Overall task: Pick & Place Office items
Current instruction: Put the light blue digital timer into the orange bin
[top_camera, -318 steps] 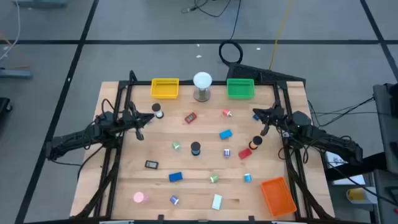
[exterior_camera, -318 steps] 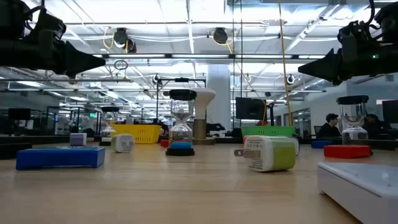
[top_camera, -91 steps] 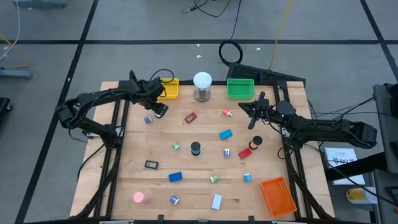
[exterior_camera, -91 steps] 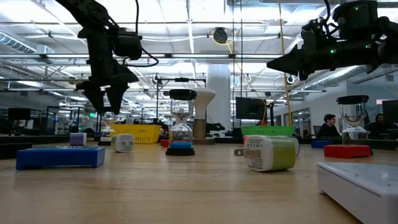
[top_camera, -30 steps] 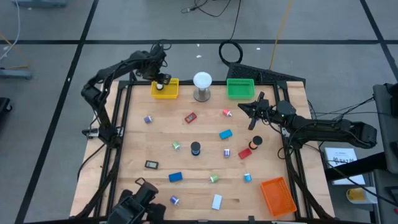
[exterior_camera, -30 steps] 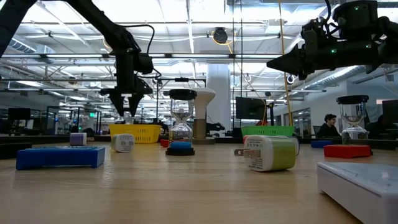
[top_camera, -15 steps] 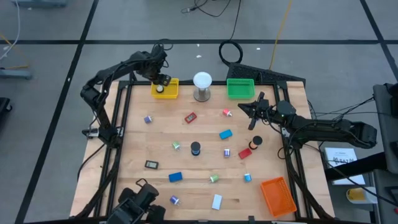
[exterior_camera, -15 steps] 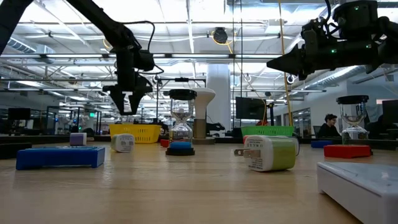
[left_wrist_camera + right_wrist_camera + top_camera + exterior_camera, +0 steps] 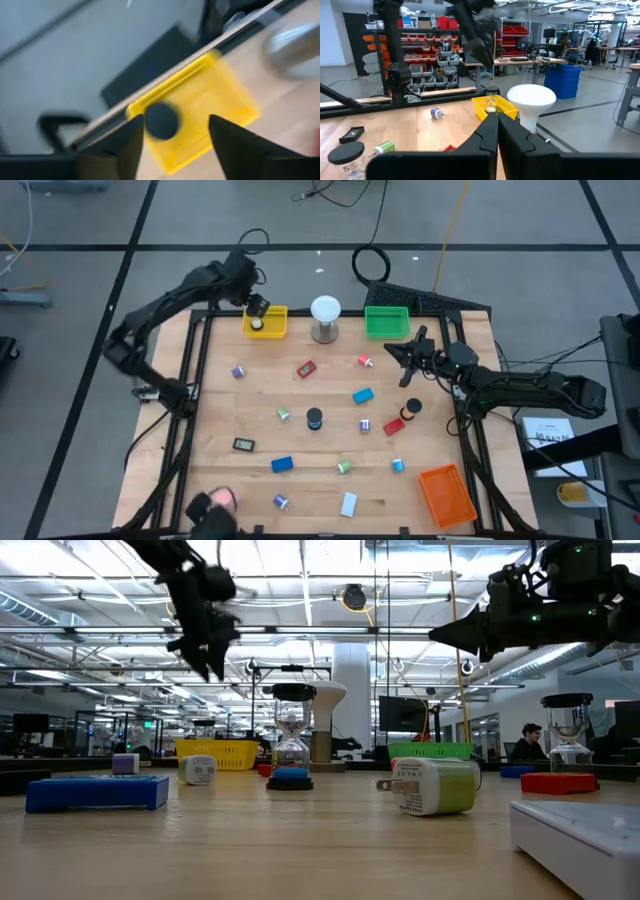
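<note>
- Sorting barely begun: one black-capped sand timer stands in the yellow tray [image 9: 277,330]; remaining office items [image 9: 362,395] dot the desk [image 9: 320,460].
- Left end effector [image 9: 254,305] hovers parted and empty by the tray; right end effector [image 9: 389,351] waits closed, empty.

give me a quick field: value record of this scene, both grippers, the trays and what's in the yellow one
left gripper: open, empty, above the yellow tray
right gripper: shut, empty, raised over the table's right side
yellow tray contents: one black-capped sand timer
green tray: far edge, right of the white ball on a stand
orange tray: near right corner
office items: scattered over the wooden table
</note>
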Available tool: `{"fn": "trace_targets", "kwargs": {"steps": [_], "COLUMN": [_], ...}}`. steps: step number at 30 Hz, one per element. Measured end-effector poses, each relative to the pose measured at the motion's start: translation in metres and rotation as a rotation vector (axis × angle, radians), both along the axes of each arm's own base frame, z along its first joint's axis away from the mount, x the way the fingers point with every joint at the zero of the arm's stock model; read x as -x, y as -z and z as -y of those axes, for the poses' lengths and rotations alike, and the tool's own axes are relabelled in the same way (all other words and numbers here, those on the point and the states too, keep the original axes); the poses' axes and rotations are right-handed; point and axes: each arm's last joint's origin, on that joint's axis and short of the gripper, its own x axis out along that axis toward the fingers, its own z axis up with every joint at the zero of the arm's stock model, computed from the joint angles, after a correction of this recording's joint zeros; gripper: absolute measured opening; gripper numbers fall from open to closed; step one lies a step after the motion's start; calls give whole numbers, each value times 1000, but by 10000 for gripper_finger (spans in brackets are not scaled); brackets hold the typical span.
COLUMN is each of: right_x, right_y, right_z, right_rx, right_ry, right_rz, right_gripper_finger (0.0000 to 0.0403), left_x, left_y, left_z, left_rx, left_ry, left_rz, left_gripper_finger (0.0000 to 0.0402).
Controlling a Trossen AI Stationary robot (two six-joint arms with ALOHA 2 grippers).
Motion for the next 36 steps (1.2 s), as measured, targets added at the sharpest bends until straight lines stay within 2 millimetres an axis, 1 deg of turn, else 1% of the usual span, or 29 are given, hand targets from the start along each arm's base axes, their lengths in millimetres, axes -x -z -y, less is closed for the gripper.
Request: {"fn": "trace_targets", "kwargs": {"steps": [2,4,6,8,12,15,18,21,25,28,33,36], "right_x": [0,1,1,0,-4,-11,-20,-29,-38,-44,-55,-63], "right_y": [0,0,-1,-3,-8,-13,-18,-20,-26,-33,-44,-41], "right_z": [1,1,1,1,0,-3,-7,-14,-22,-29,-35,-36], "right_rx": [-3,-10,-21,-37,-73,-76,-95,-139,-195,-233,-239,-239], "right_ry": [31,39,38,39,76,109,183,251,276,270,288,274], "right_rz": [1,5,19,36,43,-31,-134,-238,-316,-359,-374,-366], "right_gripper_finger": [0,0,0,0,0,0,0,0,0,0,0,0], "left_x": [1,0,1,2,-1,-3,-4,-2,3,6,4,4], "left_y": [-1,5,18,33,58,78,94,104,113,118,118,118], "left_z": [21,42,60,75,95,106,118,129,142,147,150,152], "left_rx": [-67,-139,-188,-192,-193,-221,-286,-332,-360,-351,-347,-345], "left_ry": [108,221,319,379,459,544,623,671,705,712,728,733], "left_rz": [108,216,300,371,463,494,590,726,837,860,866,867], "left_gripper_finger": [164,133,106,84,54,33,9,5,22,29,32,31]}}
